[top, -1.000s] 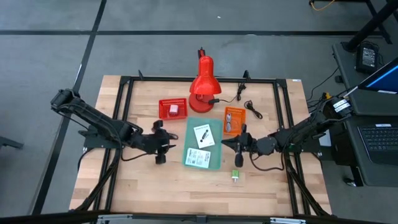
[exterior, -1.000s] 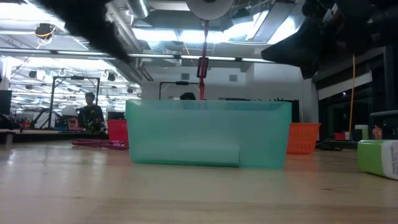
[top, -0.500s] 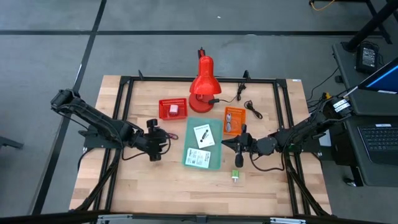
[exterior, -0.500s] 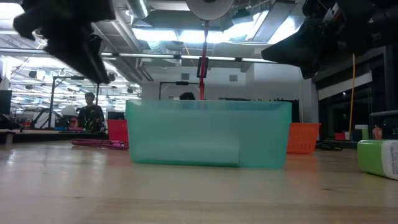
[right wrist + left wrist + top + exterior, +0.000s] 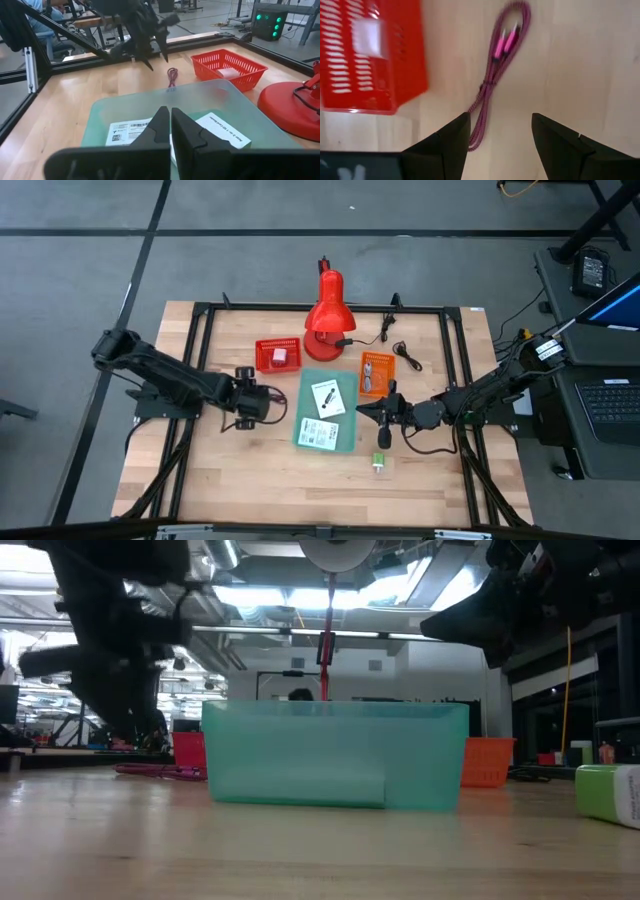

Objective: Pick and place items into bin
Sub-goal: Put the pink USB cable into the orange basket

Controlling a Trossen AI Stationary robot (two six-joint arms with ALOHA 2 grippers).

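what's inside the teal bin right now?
Two white printed cards lie flat in the teal bin, one nearer the lamp, one nearer the front. From the low view the front one shows faintly through the wall.

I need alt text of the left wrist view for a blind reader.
The left hand, fingers open, hangs over a pink braided cable lying on the wooden table. A red mesh basket with a pale item inside stands beside the cable.
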